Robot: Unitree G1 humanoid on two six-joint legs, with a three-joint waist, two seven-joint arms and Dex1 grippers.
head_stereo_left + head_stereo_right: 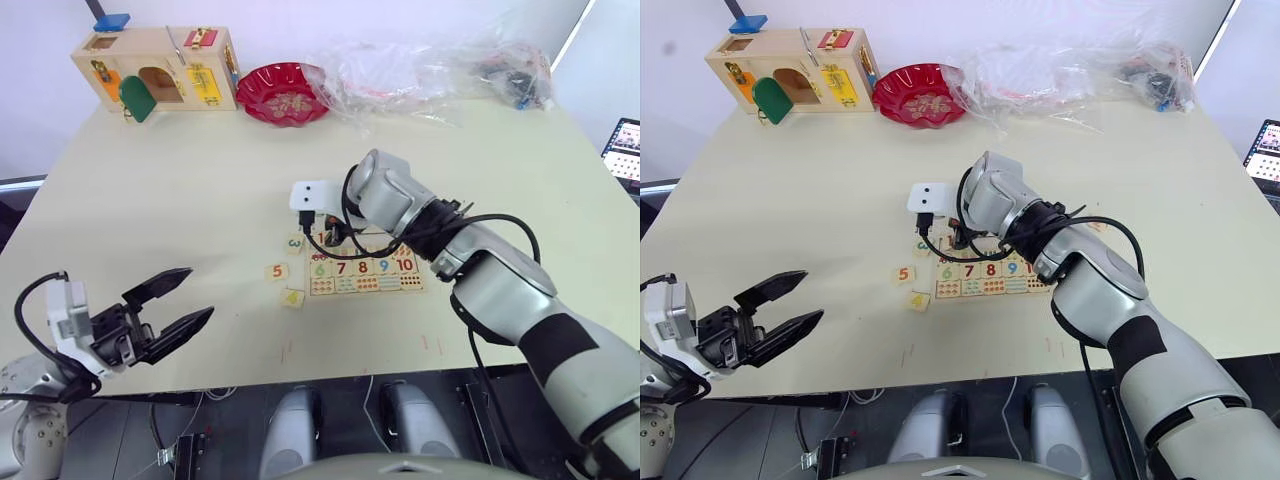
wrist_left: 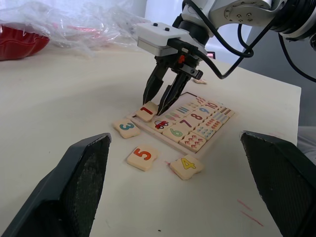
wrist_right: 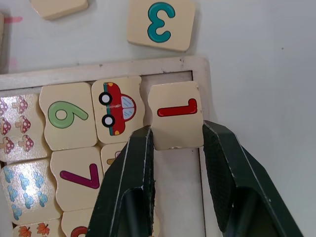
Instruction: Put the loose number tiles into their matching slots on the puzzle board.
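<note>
Five loose tiles in sight: 1, 3, 4, 5 and one more beyond the board.
Right gripper (image 3: 177,143): fingers closed to the width of one tile, pinching the 1 tile (image 3: 175,114) by two opposite edges; it points down at the board's corner.
1 tile: held between the right fingers, tilted, its low edge at the corner slot (image 3: 178,168) of the board (image 2: 181,126), just beside the red car piece (image 3: 115,109).
Corner slot: bare wood shows under and behind the 1 tile, inside the frame's corner.
Board: flat on the table (image 1: 200,200), near the front edge; digits 6, 7, 8, 9, 10 sit in a row with counting pictures beside them.
3 tile (image 2: 126,127): flat on the table, just outside the board's frame, near the corner where the 1 tile is held.
5 tile (image 2: 142,156): flat on the table, apart from the board, nearer the left gripper than the 3 tile.
4 tile (image 2: 187,165): flat on the table, just beside the board's front edge, near the 5 tile.
Left gripper (image 1: 172,305): fingers spread wide, holding nothing, hovering at the table's front edge, well apart from the tiles.
Far edge of table: a wooden box (image 1: 160,68) with coloured doors, a red bowl (image 1: 284,93) and clear plastic bags (image 1: 430,70).
</note>
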